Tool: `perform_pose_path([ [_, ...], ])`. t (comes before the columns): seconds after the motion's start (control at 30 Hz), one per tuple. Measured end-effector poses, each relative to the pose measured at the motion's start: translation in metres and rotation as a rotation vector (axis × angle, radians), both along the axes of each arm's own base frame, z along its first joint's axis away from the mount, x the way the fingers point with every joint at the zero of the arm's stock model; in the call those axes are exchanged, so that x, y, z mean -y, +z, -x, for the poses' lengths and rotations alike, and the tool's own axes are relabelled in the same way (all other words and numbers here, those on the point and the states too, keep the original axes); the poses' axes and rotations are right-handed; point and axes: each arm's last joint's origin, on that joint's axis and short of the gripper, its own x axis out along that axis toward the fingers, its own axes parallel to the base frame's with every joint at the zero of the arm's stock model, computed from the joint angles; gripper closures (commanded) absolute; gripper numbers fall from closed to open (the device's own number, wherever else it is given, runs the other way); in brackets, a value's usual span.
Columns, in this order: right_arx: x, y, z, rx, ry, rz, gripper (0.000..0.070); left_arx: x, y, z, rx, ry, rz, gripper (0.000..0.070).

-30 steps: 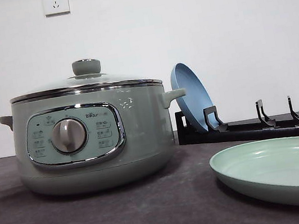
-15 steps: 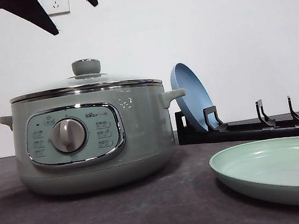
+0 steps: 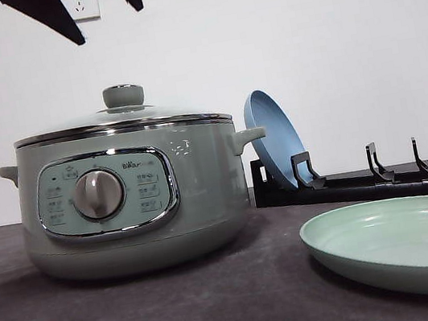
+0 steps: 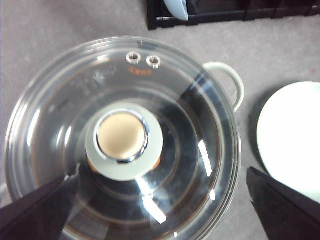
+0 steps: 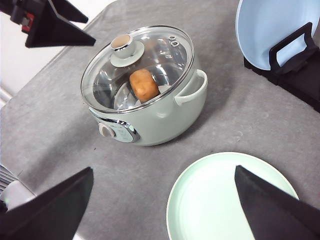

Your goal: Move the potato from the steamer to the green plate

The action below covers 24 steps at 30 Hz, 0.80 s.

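The matte orange-brown potato (image 5: 144, 85) is being held inside the round sage-green steamer (image 3: 130, 198), under its domed glass lid (image 4: 120, 135). The smooth green plate (image 3: 403, 248) is lying nearby, bare. The left gripper (image 3: 96, 8) is being held spread above the knob, touching nothing; the right gripper (image 5: 162, 210) is likewise spread, empty.

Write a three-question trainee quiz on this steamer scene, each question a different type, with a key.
1. True or false: the glass lid is still on the steamer.
2. Where does the potato lie? A) on the green plate B) inside the steamer C) in the black rack
3. Fill in: the blue plate stands on edge in the ___.

Key: 1 true; 2 B; 3 black rack. The left tool hangs open above the lid knob; the right tool is open too.
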Motion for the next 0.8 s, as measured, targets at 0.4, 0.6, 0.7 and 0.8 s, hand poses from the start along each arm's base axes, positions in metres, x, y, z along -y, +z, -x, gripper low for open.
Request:
perform_pose_path([
  [0.4, 0.000, 0.000, 0.000, 0.000, 0.000, 0.000, 0.0126, 0.013, 0.008, -0.025, -0.026, 0.018, -0.040, 0.0000],
  [0.6, 0.000, 0.000, 0.000, 0.001, 0.001, 0.001, 0.0126, 0.025, -0.014, -0.050, -0.118, 0.053, -0.131, 0.0000],
  [0.7, 0.000, 0.000, 0.000, 0.001, 0.001, 0.001, 0.0126, 0.026, -0.025, -0.060, -0.145, 0.074, -0.141, 0.0000],
  [0.8, 0.000, 0.000, 0.000, 0.001, 0.001, 0.001, 0.0126, 0.024, -0.032, -0.067, -0.168, 0.091, -0.149, 0.0000],
])
